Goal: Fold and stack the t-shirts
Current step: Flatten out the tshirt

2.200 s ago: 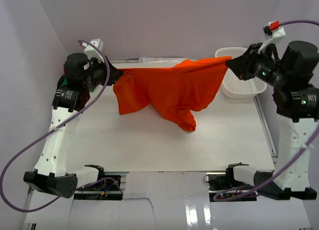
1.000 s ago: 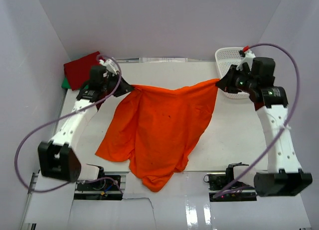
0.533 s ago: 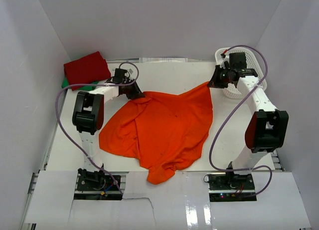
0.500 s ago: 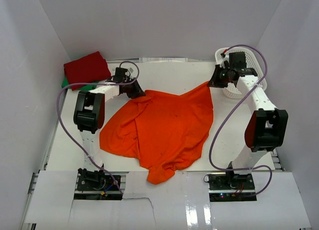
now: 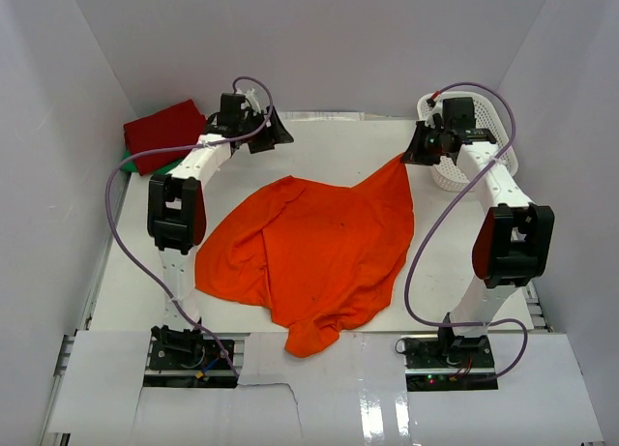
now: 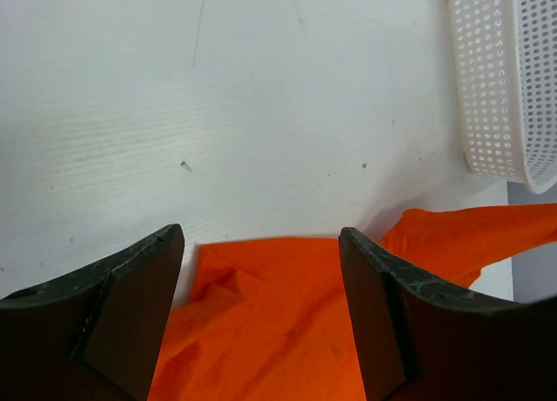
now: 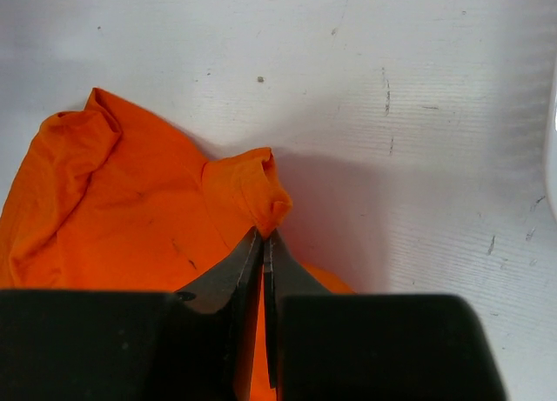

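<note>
orange t-shirt sprawled mid desk, near tip at the front edge | right hand pinched tight on its far right corner | left hand wide apart, gripping nothing, just past the shirt's far left edge | red t-shirt folded over the green t-shirt, far left corner | white basket far right
</note>
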Robot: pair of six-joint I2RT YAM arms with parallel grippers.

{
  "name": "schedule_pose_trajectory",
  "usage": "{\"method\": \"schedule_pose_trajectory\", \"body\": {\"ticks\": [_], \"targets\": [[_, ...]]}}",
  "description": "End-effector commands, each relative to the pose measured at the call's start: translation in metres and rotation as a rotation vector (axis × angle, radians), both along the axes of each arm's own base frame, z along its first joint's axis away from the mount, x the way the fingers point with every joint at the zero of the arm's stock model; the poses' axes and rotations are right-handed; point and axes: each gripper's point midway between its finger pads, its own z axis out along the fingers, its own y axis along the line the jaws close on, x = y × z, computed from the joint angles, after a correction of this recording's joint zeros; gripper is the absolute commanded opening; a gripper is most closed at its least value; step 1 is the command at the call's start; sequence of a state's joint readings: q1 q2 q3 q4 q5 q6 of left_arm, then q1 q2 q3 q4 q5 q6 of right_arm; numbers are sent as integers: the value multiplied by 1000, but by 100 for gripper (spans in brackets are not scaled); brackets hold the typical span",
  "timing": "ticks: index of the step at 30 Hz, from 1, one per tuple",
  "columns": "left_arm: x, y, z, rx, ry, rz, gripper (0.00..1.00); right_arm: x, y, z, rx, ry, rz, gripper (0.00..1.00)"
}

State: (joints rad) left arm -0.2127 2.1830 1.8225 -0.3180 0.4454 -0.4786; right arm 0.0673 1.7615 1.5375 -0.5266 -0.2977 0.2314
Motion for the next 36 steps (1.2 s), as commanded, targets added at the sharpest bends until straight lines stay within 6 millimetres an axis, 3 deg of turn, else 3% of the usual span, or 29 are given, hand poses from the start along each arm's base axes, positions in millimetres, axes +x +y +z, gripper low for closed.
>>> {"method": "schedule_pose_trajectory", "body": {"ticks": [1, 10, 14, 22, 27, 32, 36], "targets": [[-2, -7, 6, 33, 0, -81, 83, 15, 2, 26, 7, -88, 14, 8], [7, 24, -32, 278, 28, -141, 84, 13, 7, 29, 22, -90, 40, 8], [-9, 29, -51, 330, 47, -243, 81, 13, 8, 35, 25, -96, 52, 8], [-48, 24, -59, 76, 179, -377, 82, 12, 7, 45, 16, -106, 61, 8], [-62, 20, -65, -44, 247, -418, 78, 9, 8, 45, 22, -104, 67, 8], [-64, 14, -69, -97, 271, -436, 56, 7, 7, 44, 14, -104, 67, 8], [-67, 11, -72, -127, 299, -444, 49, 6, 8, 45, 14, -103, 69, 8]]}}
